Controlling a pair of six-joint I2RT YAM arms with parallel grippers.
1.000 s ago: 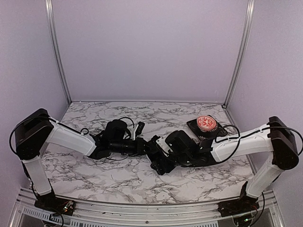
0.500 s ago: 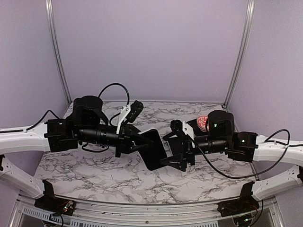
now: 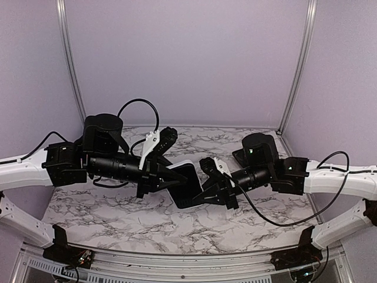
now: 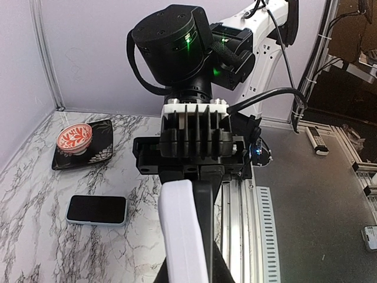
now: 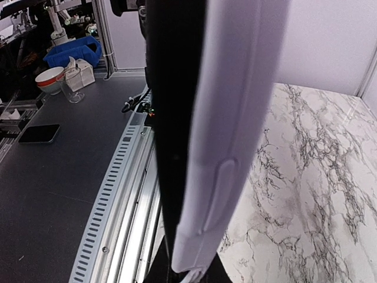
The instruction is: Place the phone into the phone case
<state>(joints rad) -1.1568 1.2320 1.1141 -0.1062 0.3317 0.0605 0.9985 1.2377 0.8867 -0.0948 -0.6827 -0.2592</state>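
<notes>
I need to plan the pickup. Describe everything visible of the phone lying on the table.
The phone is a slim slab with rounded corners, a glossy black screen facing up and a pale rim. It lies flat on the marble table, its long side running across the left wrist view. It sits nearer the camera than the black dish carrying a red-patterned bowl, and apart from it. Nothing but the table touches it. It does not show in the top view.

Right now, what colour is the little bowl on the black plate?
The bowl is white with a red pattern inside, clearest in the left wrist view.
</notes>
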